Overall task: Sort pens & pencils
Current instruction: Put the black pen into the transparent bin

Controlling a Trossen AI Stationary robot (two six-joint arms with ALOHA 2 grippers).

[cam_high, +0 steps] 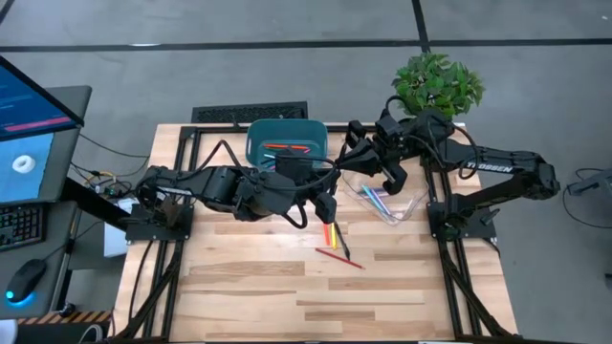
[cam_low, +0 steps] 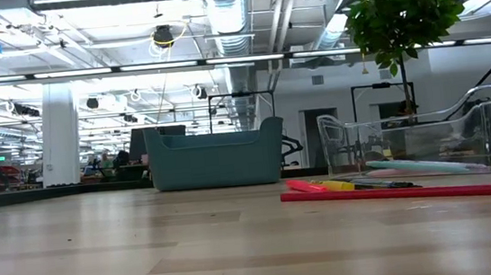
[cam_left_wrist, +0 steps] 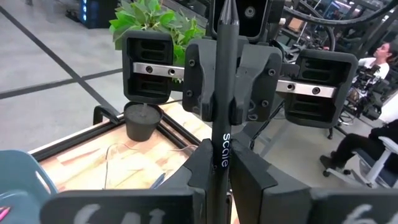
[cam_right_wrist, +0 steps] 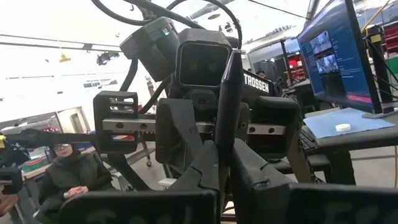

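Here both claws pinch one black pen (cam_left_wrist: 222, 93) lengthwise between them.

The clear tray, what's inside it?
Inside the clear tray, the high view shows a few thin sticks, pale teal, blue and pink. The right gripper and its arm hang over the tray's far end, so anything under them is hidden.

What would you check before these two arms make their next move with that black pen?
1. Left tool shut on black pen: ok.
2. Right tool shut on the same pen: ok.
3. Clear tray has room left: ok.
4. Teal bin upright: ok.
5. All loose pens off the table: not ok, red pencil and others lie there.
6. Which container the black pen belongs in: cannot tell.
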